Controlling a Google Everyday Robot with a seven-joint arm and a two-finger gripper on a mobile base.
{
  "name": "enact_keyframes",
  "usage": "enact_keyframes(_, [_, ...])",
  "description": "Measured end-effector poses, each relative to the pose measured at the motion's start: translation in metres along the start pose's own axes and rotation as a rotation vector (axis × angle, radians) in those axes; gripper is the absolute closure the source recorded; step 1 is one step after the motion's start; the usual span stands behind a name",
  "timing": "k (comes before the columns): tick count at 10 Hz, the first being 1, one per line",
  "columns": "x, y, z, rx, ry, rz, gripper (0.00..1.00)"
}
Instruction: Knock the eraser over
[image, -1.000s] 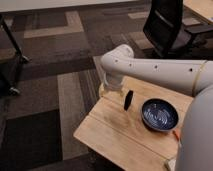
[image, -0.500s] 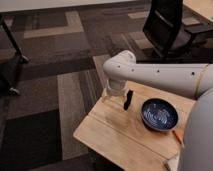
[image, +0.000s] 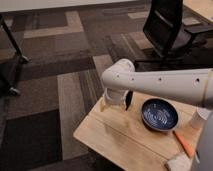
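The eraser (image: 128, 100) is a small black block standing on end, leaning slightly, near the far edge of the wooden table (image: 115, 135). My gripper (image: 113, 101) hangs down from the white wrist just left of the eraser; I cannot tell whether they touch. The white arm reaches in from the right and hides part of the table's back edge.
A round dark blue patterned bowl (image: 159, 114) sits right of the eraser. An orange stick (image: 182, 144), a white cup (image: 200, 118) and a pale block (image: 177, 162) lie at the table's right end. A black office chair (image: 167, 30) stands behind on the carpet.
The wrist and gripper have come down a little toward the table beside the eraser. The eraser still stands in the same spot.
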Motion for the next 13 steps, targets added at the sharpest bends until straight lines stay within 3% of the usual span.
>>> enact_keyframes(2, [-0.001, -0.032, -0.001, 0.015, -0.026, 0.050, 0.35])
enact_keyframes(4, [-0.018, -0.043, 0.003, 0.009, -0.050, 0.009, 0.35])
enact_keyframes(6, [-0.037, -0.033, 0.009, -0.004, -0.058, -0.056, 0.35])
enact_keyframes(8, [-0.049, -0.032, 0.010, 0.003, -0.059, -0.088, 0.35])
enact_keyframes(13, [-0.091, 0.002, 0.013, 0.017, -0.065, -0.218, 0.35])
